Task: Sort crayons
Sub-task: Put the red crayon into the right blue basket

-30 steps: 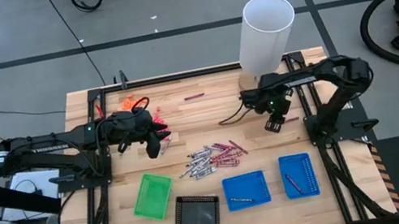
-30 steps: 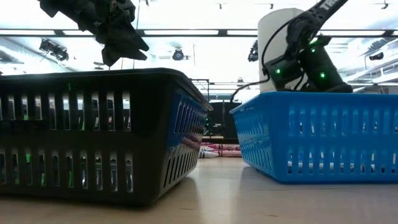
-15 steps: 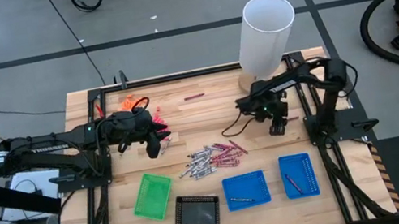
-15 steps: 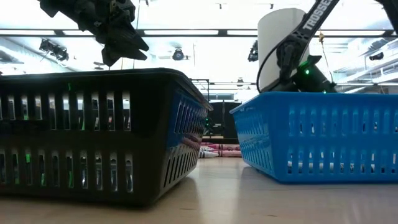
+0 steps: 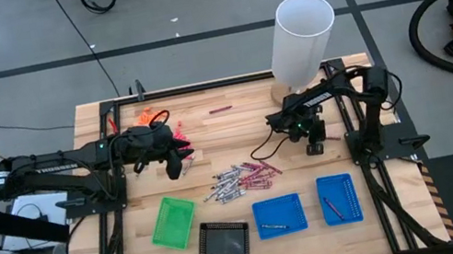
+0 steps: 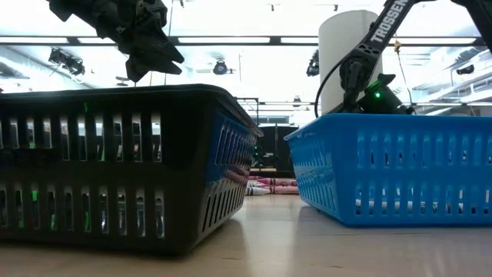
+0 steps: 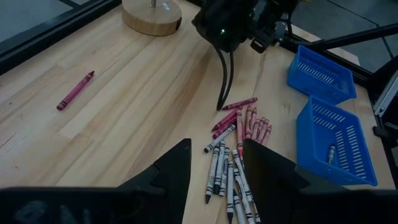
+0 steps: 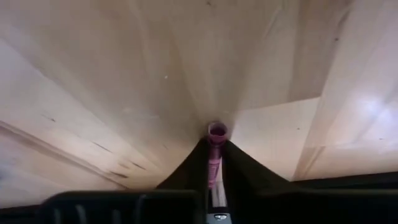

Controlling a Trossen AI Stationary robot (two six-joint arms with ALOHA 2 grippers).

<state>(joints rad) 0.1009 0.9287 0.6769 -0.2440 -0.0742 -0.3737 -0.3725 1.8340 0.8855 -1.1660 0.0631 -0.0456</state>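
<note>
Crayons (image 5: pixel 241 180) mostly lay unsorted on the surface (image 5: pixel 236 125), two already binned, while the right end effector (image 5: pixel 314 143) clamped one and the left end effector (image 5: pixel 176 168) hung apart.

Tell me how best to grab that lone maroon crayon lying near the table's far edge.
The lone maroon crayon lies flat on bare wood, clear of the pile. Probably best to descend from straight above and pinch its mid-length, fingers closing across its thin width. Left gripper is open; right gripper already holds a crayon.
</note>
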